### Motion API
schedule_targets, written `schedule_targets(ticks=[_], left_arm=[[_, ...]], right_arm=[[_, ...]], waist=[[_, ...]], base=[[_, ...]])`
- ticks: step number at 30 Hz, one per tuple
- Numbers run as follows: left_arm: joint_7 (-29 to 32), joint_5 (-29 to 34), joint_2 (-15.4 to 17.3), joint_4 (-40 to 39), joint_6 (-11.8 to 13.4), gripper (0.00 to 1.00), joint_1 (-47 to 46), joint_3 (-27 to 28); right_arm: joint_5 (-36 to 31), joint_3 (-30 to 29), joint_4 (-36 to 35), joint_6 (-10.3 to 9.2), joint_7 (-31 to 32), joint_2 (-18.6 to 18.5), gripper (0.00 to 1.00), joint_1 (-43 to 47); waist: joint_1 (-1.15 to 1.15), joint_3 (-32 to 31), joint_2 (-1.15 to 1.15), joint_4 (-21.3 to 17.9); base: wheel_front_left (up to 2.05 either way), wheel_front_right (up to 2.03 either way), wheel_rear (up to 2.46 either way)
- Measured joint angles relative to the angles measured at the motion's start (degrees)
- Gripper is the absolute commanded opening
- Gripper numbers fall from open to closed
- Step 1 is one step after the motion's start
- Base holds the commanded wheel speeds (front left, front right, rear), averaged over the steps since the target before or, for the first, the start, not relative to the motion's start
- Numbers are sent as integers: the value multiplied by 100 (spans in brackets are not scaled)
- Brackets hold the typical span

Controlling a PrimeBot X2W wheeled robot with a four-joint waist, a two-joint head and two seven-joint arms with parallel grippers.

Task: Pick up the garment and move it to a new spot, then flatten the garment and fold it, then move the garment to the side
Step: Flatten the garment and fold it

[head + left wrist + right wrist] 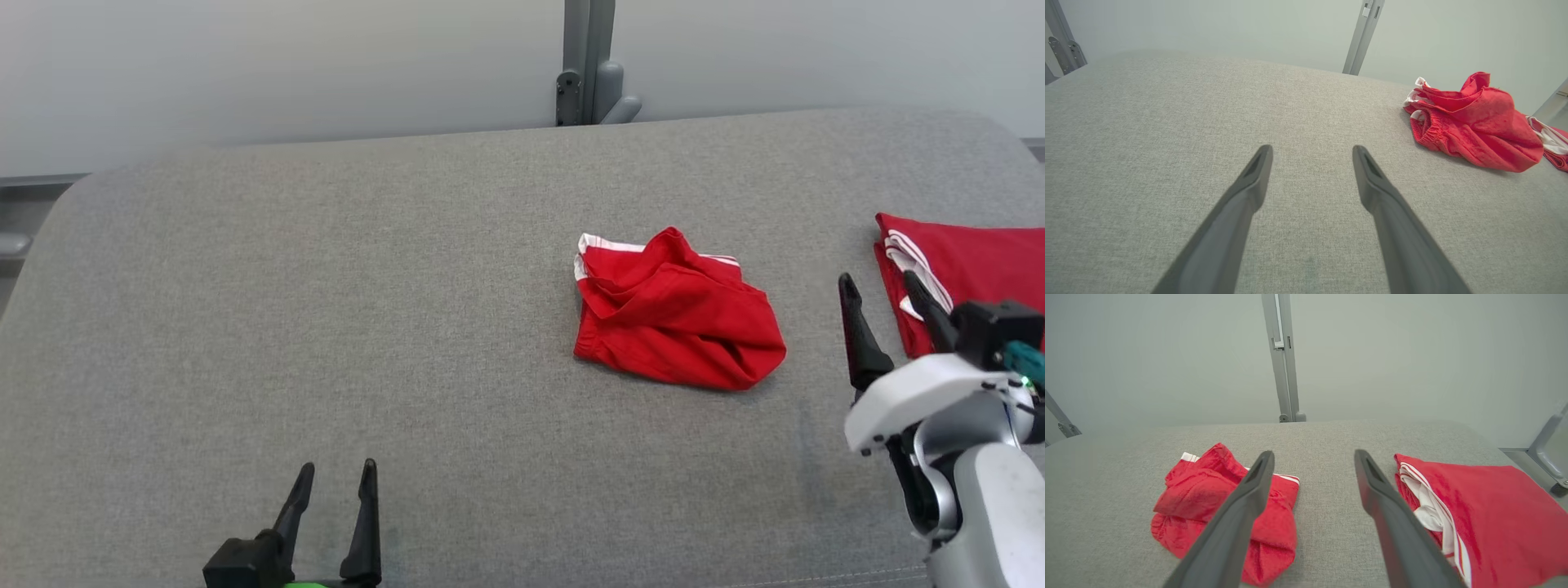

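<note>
A crumpled red garment (678,314) with white trim lies in a heap on the grey padded surface (326,286), right of centre. It also shows in the left wrist view (1474,122) and the right wrist view (1188,498). My right gripper (878,282) is open and holds nothing. It hovers just right of the heap, between it and a second red garment (971,253). The same open gripper (1313,455) frames bare grey fabric. My left gripper (338,469) is open and empty at the near left, far from the heap, its jaws (1311,151) wide over bare surface.
The second red garment (1494,510), flat with white stripes, lies at the surface's right edge. A grey metal post (588,65) stands against the pale wall behind the back edge. Wide bare surface stretches across the left half.
</note>
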Motion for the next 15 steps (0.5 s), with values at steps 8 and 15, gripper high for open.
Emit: schedule_targets(ticks=[8, 15], left_arm=[[0, 314, -48, -266, -62, 100, 186, 469], [0, 567, -194, -321, -297, 100, 180, 661]], right_arm=[[-480, -345, 425, 0, -1055, 69, 100, 677], [-450, -401, 1140, 0, -1427, 157, 45, 271]], waist=[[0, -228, 0, -97], [0, -71, 0, -27]], base=[[0, 0, 0], [0, 0, 0]])
